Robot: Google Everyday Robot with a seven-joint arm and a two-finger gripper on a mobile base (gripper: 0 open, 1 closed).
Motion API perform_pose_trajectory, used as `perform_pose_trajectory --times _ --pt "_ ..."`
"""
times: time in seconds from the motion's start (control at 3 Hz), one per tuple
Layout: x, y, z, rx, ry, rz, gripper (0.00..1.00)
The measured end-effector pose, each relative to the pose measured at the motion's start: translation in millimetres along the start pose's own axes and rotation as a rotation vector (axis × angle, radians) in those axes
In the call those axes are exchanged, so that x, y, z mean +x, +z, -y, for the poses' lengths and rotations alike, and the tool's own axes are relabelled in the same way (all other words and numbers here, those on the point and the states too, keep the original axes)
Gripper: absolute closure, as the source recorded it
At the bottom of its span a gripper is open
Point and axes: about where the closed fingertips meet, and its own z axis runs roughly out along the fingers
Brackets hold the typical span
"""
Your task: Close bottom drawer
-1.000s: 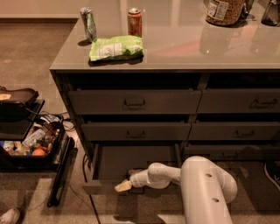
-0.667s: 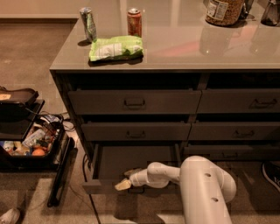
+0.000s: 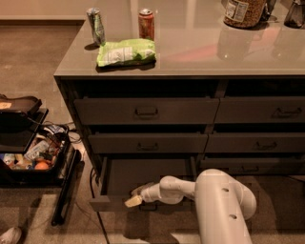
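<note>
white arm reaches in low. end effector (image 3: 134, 200) sits at the front panel of the bottom drawer (image 3: 138, 177), can't tell if it's wide or narrow. drawer is pulled well out, lowest in the wider column. best bet imo: press flat near the front's centre and push straight back so it doesn't skew. middle drawer (image 3: 147, 143) above looks shut. chip bag (image 3: 125, 51) on the table (image 3: 200, 52).

A broad, dark grey-brown desk (image 3: 200, 55) with a glossy grey top fills the centre and right of the frame, warm light reflecting off it. Brown carpet floor (image 3: 33, 57) spreads along the left, meeting a pale wall (image 3: 38, 8) at upper left. The claw (image 3: 133, 200) sits at lower centre.
</note>
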Motion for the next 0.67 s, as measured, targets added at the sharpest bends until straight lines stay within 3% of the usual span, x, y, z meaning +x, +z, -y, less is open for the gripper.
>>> perform_pose_trajectory --times 0.33,0.67 --pt "-2.5 3.1 3.0 0.008 0.002 0.002 1.00" --pt "-6.9 3.2 9.8 0.014 0.004 0.008 1.00"
